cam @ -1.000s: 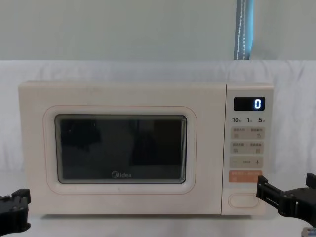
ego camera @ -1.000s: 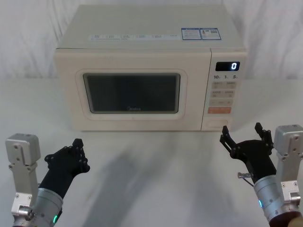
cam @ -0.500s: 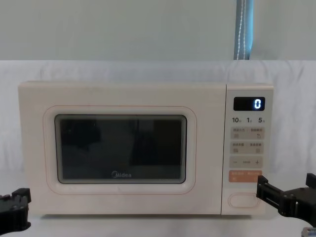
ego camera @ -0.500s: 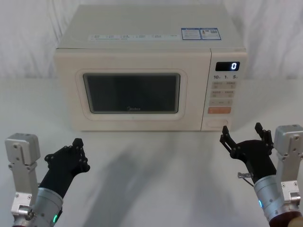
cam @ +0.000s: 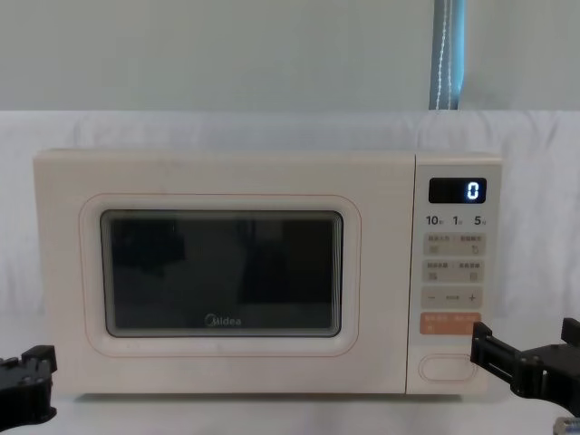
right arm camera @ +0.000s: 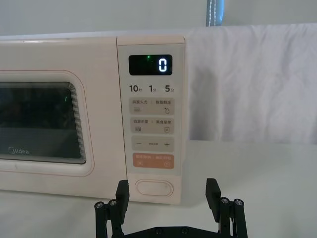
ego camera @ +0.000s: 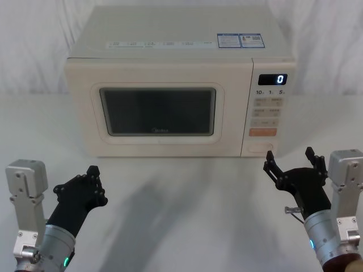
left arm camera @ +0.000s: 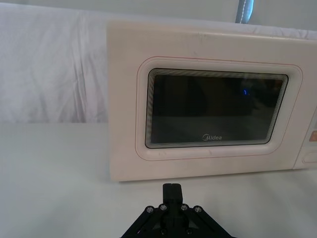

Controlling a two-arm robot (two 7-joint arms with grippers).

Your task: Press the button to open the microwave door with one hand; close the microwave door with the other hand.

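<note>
The cream microwave's door with its dark window is closed, flush with the front; I also see the door head-on from lower down. The pill-shaped button sits at the bottom of the keypad panel, under the orange key. My right gripper hovers open just in front of the button and slightly to its right, touching nothing. My left gripper is shut and empty, low over the table, well in front of the door's left part.
The microwave stands on a white cloth-covered table with a white curtain behind it. The display reads 0. Open tabletop lies between the grippers and the microwave front.
</note>
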